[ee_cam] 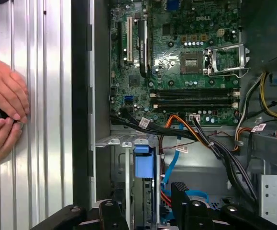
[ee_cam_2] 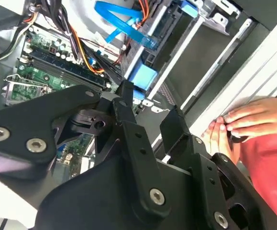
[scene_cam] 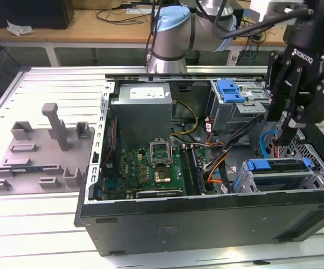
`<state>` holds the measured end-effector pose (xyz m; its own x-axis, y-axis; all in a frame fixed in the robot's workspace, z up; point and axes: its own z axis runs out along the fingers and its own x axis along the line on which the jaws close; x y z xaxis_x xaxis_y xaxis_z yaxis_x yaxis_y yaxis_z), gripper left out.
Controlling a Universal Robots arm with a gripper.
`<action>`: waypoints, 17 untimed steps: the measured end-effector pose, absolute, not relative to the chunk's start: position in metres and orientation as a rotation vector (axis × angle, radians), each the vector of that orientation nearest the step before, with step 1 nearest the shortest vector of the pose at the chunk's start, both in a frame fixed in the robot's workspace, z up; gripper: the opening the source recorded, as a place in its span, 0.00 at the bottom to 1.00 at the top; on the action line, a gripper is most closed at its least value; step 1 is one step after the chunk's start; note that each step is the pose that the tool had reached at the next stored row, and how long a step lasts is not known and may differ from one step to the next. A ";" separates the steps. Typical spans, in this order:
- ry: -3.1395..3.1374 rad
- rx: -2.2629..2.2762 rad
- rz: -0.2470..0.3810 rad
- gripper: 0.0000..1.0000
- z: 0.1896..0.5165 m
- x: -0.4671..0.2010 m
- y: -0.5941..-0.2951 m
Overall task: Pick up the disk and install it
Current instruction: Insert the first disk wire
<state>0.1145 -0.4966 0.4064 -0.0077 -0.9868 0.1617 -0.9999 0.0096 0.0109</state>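
The disk [scene_cam: 279,178], a silver drive in a blue bracket, lies in the lower drive bay at the front corner of the open computer case [scene_cam: 206,224], on the exterior view's right. Both wrist views show its blue bracket [ee_cam: 143,164] [ee_cam_2: 142,79] standing in the bay. My gripper [scene_cam: 286,133] hangs just above the disk without touching it. Its black fingers [ee_cam_2: 128,112] stand apart, open, with nothing between them; the first wrist view shows the gripper [ee_cam: 145,199] right over the bay.
A silver cage with a blue handle [scene_cam: 231,89] sits behind the bay. Cables [ee_cam: 210,143] run from the motherboard [scene_cam: 150,168] beside it. A grey fixture tray [scene_cam: 38,151] lies on the exterior view's left. A person's hand [ee_cam: 2,115] rests on the ribbed table by the case.
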 end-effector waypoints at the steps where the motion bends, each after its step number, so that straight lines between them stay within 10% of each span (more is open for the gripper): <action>1: -2.134 2.115 0.174 0.50 0.406 0.115 -0.491; 17: -2.024 2.025 0.208 0.50 0.402 0.167 -0.458</action>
<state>0.1674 -0.4581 0.4022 0.0134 -0.9574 0.2886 -0.9960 0.0128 0.0885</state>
